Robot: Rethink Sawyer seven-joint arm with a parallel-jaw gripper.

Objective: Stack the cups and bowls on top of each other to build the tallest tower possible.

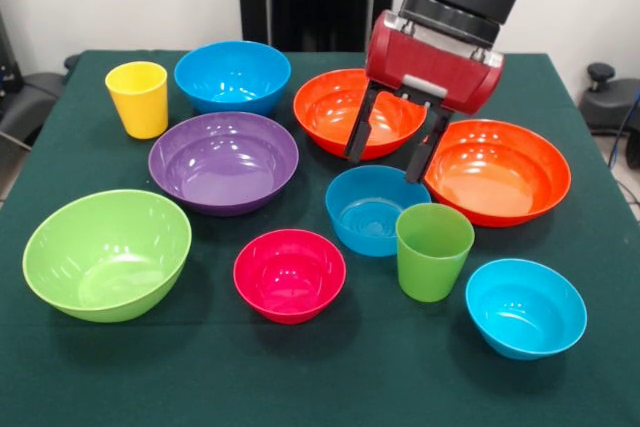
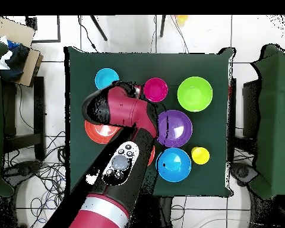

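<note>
My gripper (image 1: 384, 168) is open and empty. It hangs over the gap between the pink-red bowl and the light green cup, just in front of the smaller blue bowl (image 1: 372, 212). The light green cup (image 1: 432, 252) stands upright in front of that bowl. The pink-red bowl (image 1: 289, 274) and the cyan bowl (image 1: 524, 307) sit near the front. The purple bowl (image 1: 223, 160), the lime green bowl (image 1: 107, 252), the larger blue bowl (image 1: 232, 75) and the yellow cup (image 1: 138, 97) are to the left. Every piece stands apart on the cloth, and no tower shows.
The green tablecloth (image 1: 330, 377) covers the table. In the overhead view my arm (image 2: 124, 148) hides most of the orange bowls. Chairs stand at both sides of the table, and cables lie on the floor.
</note>
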